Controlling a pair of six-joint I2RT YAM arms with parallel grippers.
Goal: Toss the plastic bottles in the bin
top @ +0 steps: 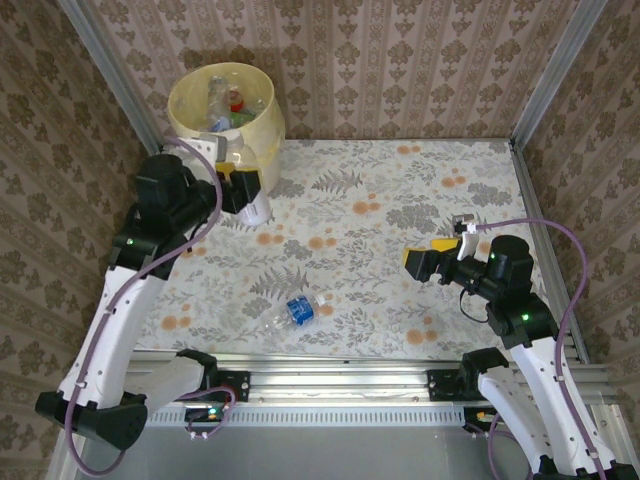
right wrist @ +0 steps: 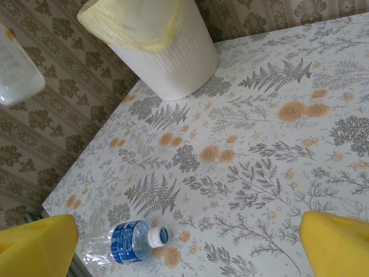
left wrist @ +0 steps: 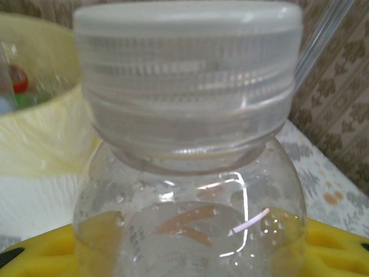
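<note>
Beside the bin, a clear bottle is clamped in the left gripper and is best lifted right above it before being dropped, while the right gripper is spread wide and empty.

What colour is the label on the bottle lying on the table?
Blue; the bottle shows best in the right wrist view.

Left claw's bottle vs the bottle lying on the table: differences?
The held bottle is clamped in the left claw beside the bin; the table bottle lies loose on its side. The table bottle wears a blue label; the held bottle's visible neck and shoulder are bare. Both are clear plastic with whitish caps.
</note>
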